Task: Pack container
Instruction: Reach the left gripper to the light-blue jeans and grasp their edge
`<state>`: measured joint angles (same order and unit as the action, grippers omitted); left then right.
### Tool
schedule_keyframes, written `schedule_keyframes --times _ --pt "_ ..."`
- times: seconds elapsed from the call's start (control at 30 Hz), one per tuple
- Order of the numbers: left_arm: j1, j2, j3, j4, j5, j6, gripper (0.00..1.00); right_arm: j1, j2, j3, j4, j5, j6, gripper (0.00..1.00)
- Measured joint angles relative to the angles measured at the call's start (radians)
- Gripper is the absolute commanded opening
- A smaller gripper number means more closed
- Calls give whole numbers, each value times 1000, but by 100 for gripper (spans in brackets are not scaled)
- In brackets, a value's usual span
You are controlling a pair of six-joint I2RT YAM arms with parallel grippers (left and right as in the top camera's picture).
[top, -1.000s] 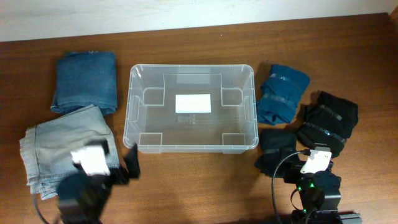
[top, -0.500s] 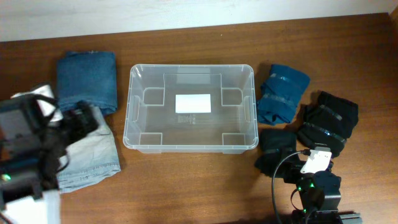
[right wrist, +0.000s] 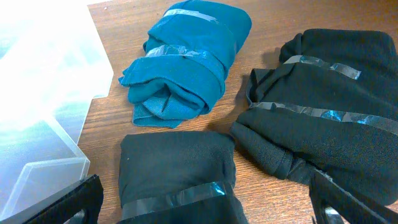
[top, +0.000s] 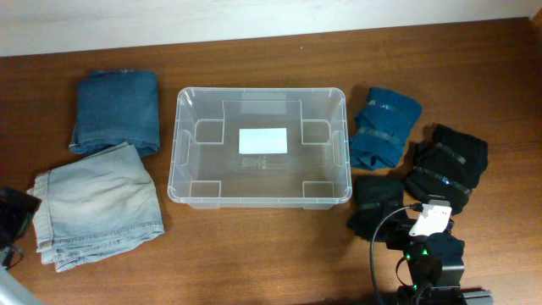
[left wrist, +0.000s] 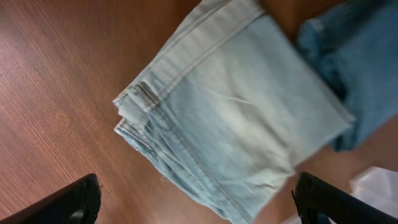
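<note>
Container: one clear, colourless plastic bin (top: 262,196), rectangular with rounded corners and a rimmed edge. It has a white rectangular label on its base and small moulded steps inside each corner.
Where it stands: in the middle of the wooden table (top: 254,254), with the jeans to its left and the taped bundles to its right. It touches none of them.
Jeans: two folded pairs. The dark blue denim (top: 114,110) lies farther back and the pale, washed denim (top: 97,203) nearer, and their edges meet.
Bundles: three rolled soft cloth bundles, each banded with shiny tape. One is teal (top: 385,127) and two are black, a larger (top: 447,165) and a smaller (top: 377,203).
Left gripper (left wrist: 196,202): fingers spread wide above the pale jeans and holding nothing.
Right gripper (right wrist: 211,202): fingers equally wide apart over the smaller black bundle, gripping nothing.
Surfaces: brown wood grain, stitched denim hems and glossy plastic.
</note>
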<state>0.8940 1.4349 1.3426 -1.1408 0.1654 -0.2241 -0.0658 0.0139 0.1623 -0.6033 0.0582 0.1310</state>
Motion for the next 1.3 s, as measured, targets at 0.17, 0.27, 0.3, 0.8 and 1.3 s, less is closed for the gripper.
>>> schedule_keyframes --times 0.17,0.27,0.3,0.8,1.3 --pt "37 165 -5 -14 18 91 99 0 0 0 0 0 0 98" --pt "64 237 -10 -22 43 140 100 0 0 0 0 0 1 98" --pt "78 256 -11 -24 57 158 99 0 0 0 0 0 0 98" --pt "317 481 -66 -38 261 376 99 0 0 0 0 0 0 98" --pt "283 571 -68 82 369 402 97 0 0 0 0 0 0 98"
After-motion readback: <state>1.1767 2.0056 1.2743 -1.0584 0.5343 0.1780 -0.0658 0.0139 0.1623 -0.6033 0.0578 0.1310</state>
